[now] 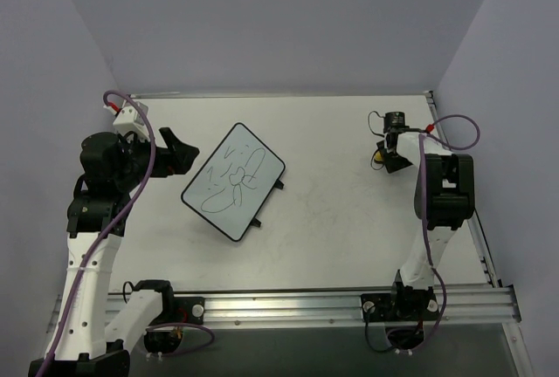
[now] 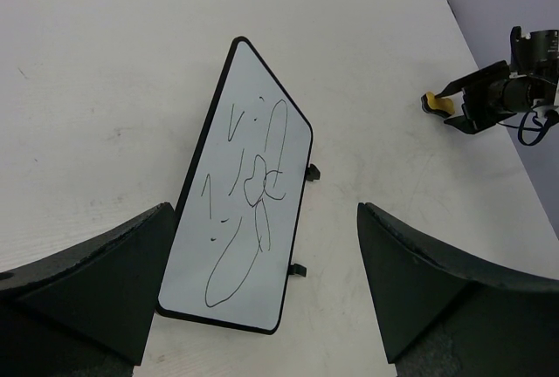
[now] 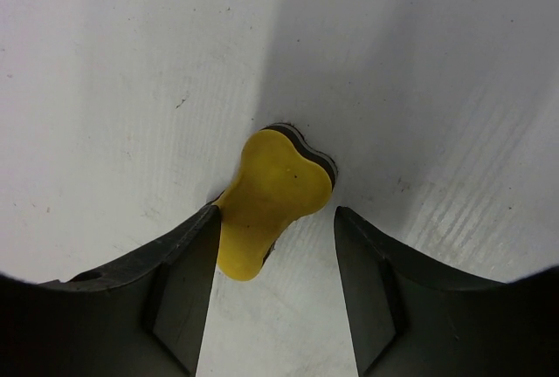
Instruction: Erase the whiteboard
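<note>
The whiteboard (image 1: 234, 181) lies flat left of the table's middle, turned diagonally, with dark scribbles on it; it also shows in the left wrist view (image 2: 244, 211). My left gripper (image 1: 181, 155) is open and empty, just left of the board's upper corner. The small yellow eraser (image 3: 271, 194) lies on the table at the right rear, a speck in the top view (image 1: 377, 158). My right gripper (image 3: 272, 246) is open around it: the left finger touches the eraser, the right finger stands apart.
The table's right edge rail (image 1: 472, 220) runs close behind the right arm. The metal base rail (image 1: 288, 305) spans the near edge.
</note>
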You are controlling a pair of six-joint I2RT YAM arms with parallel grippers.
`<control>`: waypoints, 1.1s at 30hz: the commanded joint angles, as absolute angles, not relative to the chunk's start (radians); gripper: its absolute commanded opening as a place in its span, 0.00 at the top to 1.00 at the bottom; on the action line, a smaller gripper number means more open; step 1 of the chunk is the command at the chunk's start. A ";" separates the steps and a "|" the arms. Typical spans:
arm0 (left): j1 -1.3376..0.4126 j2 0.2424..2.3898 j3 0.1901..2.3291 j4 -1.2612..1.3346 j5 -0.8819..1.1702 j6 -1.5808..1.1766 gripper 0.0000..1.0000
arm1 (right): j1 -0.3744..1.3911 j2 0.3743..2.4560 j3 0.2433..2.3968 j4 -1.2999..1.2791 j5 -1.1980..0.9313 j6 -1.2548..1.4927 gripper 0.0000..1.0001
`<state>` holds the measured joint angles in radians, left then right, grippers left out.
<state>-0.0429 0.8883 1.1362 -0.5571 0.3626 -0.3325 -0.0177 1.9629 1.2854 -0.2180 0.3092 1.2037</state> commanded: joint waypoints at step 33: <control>-0.032 0.882 1.135 -0.503 0.390 -0.337 0.06 | -0.041 2.039 1.445 -0.373 0.334 1.207 0.52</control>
<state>-0.0376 0.8886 1.1355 -0.5568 0.3717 -0.3328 -0.0284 2.0239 1.4181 -0.2989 0.2985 1.2041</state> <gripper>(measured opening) 0.941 0.479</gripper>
